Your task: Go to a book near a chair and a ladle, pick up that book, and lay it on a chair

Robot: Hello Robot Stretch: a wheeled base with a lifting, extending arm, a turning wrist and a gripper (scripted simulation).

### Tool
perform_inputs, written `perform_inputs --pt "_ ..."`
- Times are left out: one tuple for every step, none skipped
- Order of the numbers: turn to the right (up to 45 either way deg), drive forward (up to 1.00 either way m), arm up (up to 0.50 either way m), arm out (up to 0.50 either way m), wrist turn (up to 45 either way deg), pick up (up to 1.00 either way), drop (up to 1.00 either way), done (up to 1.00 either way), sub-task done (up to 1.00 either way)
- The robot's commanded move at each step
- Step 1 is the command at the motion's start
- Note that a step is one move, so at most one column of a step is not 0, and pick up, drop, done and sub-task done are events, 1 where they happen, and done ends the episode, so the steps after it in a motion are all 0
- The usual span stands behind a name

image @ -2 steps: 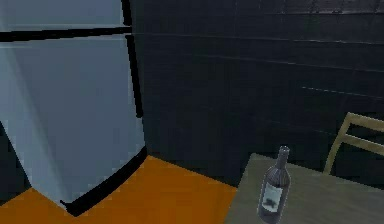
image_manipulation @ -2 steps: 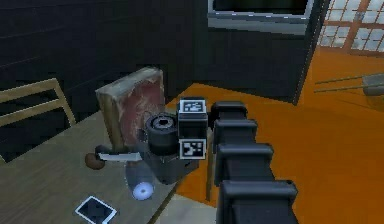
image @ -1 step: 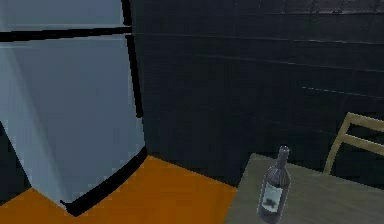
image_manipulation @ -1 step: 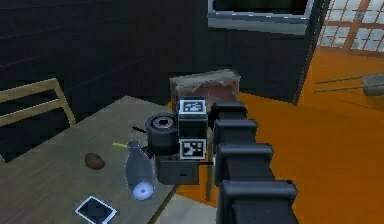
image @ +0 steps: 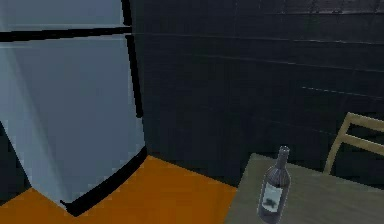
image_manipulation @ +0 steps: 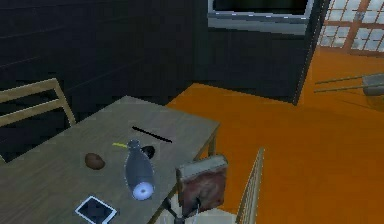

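Observation:
A grey-brown table [image_manipulation: 60,185] takes up the arm side view's lower left. Near its front edge lies a small flat dark thing with a white border [image_manipulation: 96,209], perhaps a phone. A thin dark stick-like thing [image_manipulation: 152,134], maybe the ladle, lies toward the table's far corner. A red-brown slab with pale edges [image_manipulation: 203,183] is held up in the gripper, by a pale wooden chair [image_manipulation: 250,190] at the bottom right. Another wooden chair [image_manipulation: 35,100] stands behind the table and shows again as a chair [image: 352,145] at the forward view's right.
A grey-blue bottle [image_manipulation: 140,175] stands on the table beside a brown lump [image_manipulation: 95,160] and a small yellow piece [image_manipulation: 126,145]; the bottle [image: 275,185] shows again ahead. A pale blue fridge [image: 70,100] stands at the left against a dark wall. Orange floor [image_manipulation: 270,130] lies beyond the table.

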Motion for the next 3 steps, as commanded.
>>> perform_inputs --pt "0.0 0.00 -0.32 0.00 0.0 0.00 0.00 0.00 0.00" --pt "0.0 0.00 0.00 0.00 0.0 0.00 1.00 0.00 0.00" --pt "0.0 0.00 0.10 0.00 0.0 0.00 0.00 0.00 0.00"
